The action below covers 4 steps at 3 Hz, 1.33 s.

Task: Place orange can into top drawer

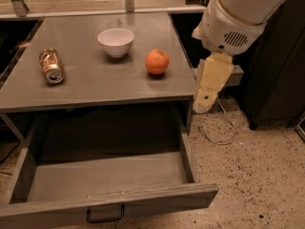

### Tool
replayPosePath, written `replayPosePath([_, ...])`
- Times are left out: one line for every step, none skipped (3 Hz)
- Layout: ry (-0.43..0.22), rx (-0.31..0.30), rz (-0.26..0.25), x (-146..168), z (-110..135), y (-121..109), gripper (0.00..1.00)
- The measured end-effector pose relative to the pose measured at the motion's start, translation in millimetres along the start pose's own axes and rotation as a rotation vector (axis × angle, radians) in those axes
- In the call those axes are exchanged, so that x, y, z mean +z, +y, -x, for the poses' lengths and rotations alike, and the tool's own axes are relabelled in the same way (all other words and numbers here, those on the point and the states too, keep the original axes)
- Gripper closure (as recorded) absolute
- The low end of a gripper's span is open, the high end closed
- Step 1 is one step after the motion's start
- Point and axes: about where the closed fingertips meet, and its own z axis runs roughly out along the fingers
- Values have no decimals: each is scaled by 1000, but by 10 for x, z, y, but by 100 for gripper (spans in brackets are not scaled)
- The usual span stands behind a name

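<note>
Flat grey metal tabletop [95,87]: carries bowl, fruit and can.
Wide shallow grey top drawer [109,175]: pulled out below the tabletop, small black handle [105,216] on its front panel.
Cream-coloured claw [204,101]: hangs beside the tabletop's right front corner, over the speckled floor; apart or together, cannot tell.
Round white bowl [116,41]: upright, back middle.
Round orange fruit [157,61]: right of the bowl, apart.
Dented orange-gold can [51,66]: lying on its side at the tabletop's left, silver end forward, well apart from the claw.

Lab: metal table [95,87], speckled floor [257,175]; gripper [205,101] beside table.
</note>
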Motion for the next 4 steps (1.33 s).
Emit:
replayPosePath([-60, -79, 9, -80, 468, 89, 0])
replayPosePath([-120, -209, 18, -305, 1074, 320, 0])
replayPosePath([-124, -214, 6, -344, 1103, 325, 0])
replayPosePath([-182, -236, -30, -232, 1444, 155, 0])
